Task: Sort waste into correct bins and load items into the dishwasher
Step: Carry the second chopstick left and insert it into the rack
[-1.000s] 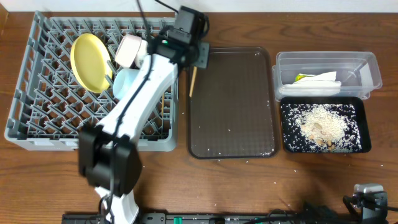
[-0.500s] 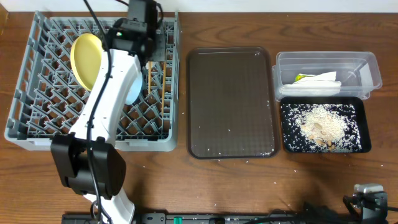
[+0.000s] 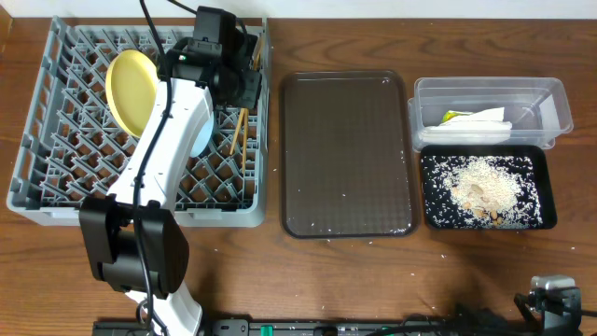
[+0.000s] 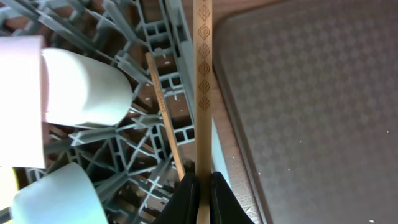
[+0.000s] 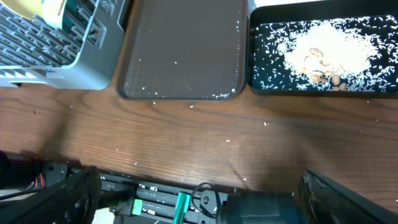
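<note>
Chopstick (image 4: 202,93), pale wood with a carved row of leaves, is pinched near its middle by the left claw (image 4: 200,186), right above the grey dish rack (image 3: 56,207) at its right edge. Best to tip it inward beside its partner (image 4: 163,112), clear of the brown tray (image 4: 311,112). Right claw (image 5: 199,186) idles, spread wide.

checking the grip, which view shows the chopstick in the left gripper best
The left wrist view: the patterned chopstick fills the frame, pinched in the left gripper. Overhead shows only a sliver; the right wrist view shows none.
</note>
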Available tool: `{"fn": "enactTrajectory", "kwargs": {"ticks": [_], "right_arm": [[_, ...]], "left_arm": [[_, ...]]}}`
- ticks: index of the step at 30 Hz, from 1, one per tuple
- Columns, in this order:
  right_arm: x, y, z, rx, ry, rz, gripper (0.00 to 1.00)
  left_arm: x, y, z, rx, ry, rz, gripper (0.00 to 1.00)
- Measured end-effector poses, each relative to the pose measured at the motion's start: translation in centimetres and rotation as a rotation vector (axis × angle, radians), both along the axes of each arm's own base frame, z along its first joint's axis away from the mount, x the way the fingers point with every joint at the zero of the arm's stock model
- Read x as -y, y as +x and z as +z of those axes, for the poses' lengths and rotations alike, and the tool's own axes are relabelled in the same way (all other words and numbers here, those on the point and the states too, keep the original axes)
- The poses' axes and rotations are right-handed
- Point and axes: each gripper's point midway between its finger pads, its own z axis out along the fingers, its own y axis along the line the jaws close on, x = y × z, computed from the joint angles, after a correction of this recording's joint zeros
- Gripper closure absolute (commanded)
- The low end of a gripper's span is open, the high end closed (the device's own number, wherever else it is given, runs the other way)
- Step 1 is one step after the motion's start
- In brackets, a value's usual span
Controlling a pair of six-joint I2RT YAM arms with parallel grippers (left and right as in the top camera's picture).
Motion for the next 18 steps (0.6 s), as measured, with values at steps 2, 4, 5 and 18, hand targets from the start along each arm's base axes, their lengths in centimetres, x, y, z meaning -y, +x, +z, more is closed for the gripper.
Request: {"fn": "enactTrajectory", "kwargs": {"ticks": [2,4,5,18], "right_arm": [[0.0,0.0,0.0,0.0,0.0,0.0,0.01],[0.0,0.0,0.0,0.0,0.0,0.0,0.01],[0.0,0.0,0.0,0.0,0.0,0.0,0.01],[0.0,0.0,0.0,0.0,0.0,0.0,0.01]], "left_arm": [[0.07,0.08,-0.06,0.001,-0.002,-0.003,0.65],[0.16,0.27,0.02,0.01,-0.005,-0.008,0.52],[0.17,0.34,0.04,0.013,-0.005,-0.009,0.48],[0.13,-0.06,-0.05,-0.011,-0.023,0.028,0.44]]}}
